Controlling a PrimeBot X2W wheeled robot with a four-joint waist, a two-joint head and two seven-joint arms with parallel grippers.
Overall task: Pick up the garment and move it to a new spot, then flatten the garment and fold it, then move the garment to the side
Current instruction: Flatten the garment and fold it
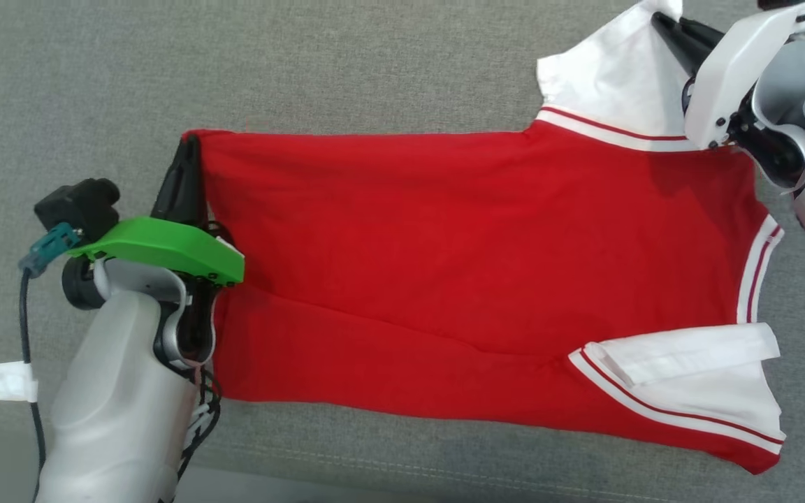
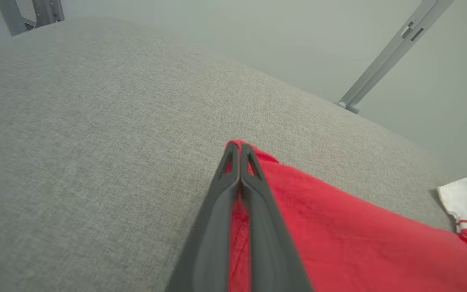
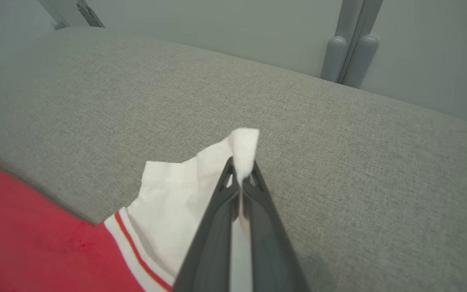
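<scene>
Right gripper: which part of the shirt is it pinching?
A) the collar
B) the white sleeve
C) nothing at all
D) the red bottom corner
B: the right gripper is shut on the white sleeve of the shirt, and the sleeve's tip pokes out past it.

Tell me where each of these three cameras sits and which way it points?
Head view: on the robot's head, looking down on the red garment spread on grey fabric; both forearms show, with left gripper and right gripper.
Left wrist view: on that wrist, looking along its shut fingers clamped on the garment's red corner.
Right wrist view: on that wrist, looking along its shut fingers pinching the white sleeve.
Shared: both wrist views show the grey fabric, a pale wall and grey posts.
</scene>
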